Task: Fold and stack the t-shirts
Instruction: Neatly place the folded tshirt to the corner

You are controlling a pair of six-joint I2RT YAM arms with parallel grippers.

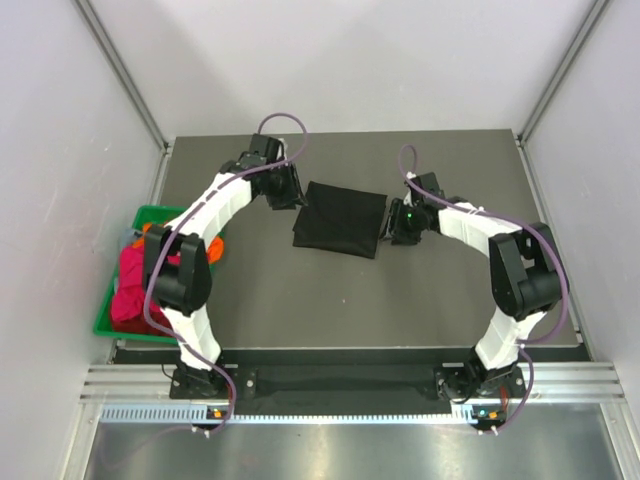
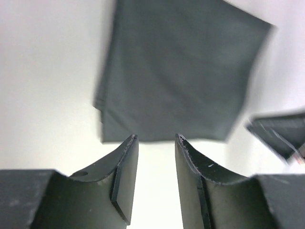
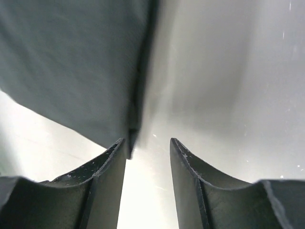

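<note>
A black t-shirt (image 1: 340, 218) lies folded into a flat rectangle at the middle of the dark table. My left gripper (image 1: 287, 196) hangs just off its left edge; in the left wrist view the folded shirt (image 2: 178, 71) fills the space ahead of the open, empty left gripper (image 2: 155, 138). My right gripper (image 1: 395, 228) sits just off the shirt's right edge. In the right wrist view the shirt's corner (image 3: 71, 67) reaches down to the left fingertip (image 3: 116, 150), and the right gripper (image 3: 147, 143) is open with nothing between its jaws.
A green bin (image 1: 118, 318) stands at the table's left edge, holding red and magenta shirts (image 1: 135, 285) and a bit of orange cloth (image 1: 152, 229). Grey walls enclose the table (image 1: 340, 310) on three sides. The right gripper's tip (image 2: 281, 136) shows at the right of the left wrist view.
</note>
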